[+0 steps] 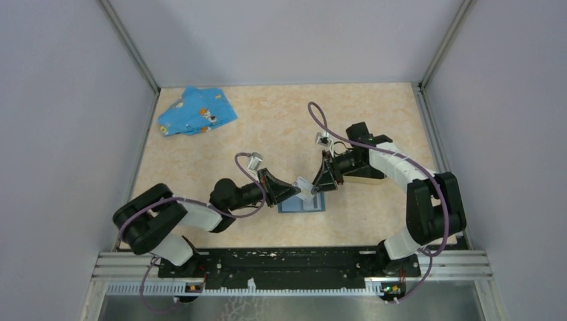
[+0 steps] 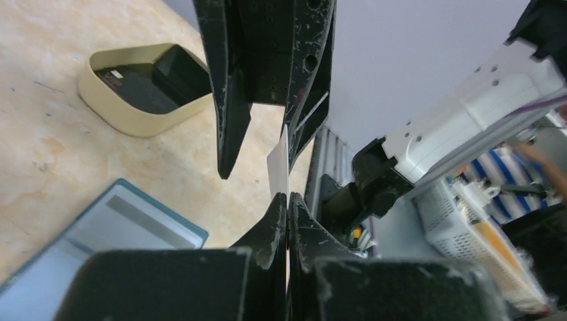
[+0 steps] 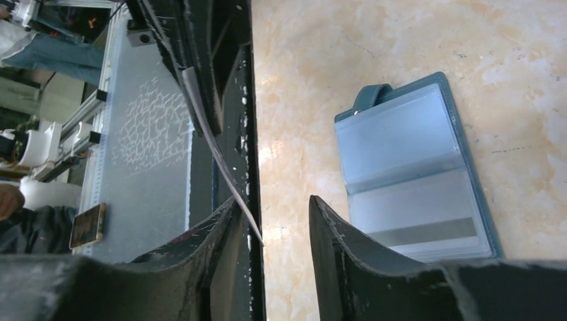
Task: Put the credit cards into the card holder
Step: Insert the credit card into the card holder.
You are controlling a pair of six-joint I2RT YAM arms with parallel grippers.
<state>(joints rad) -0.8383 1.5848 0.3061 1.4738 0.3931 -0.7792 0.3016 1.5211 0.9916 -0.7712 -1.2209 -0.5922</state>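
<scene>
Step in hand, as judged: passing one card (image 2: 277,164) from arm to arm.

1. The left gripper (image 2: 287,200) pinches one edge of the card, jaws pressed together, and holds it clear of the bench (image 1: 267,127).
2. The right gripper (image 3: 277,204) has its jaws spread, one on each side of the card.
3. In the top view the card holder (image 2: 134,118) stands at 6 o'clock from the card, partly under it.
4. Open the right jaws and draw them off the card while the left keeps hold. A skewed grip risks dropping the card onto the blue case (image 3: 414,180).

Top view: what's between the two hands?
A credit card, pinched by the left hand, its far end inside the open right hand; top and wrist views show it.
</scene>
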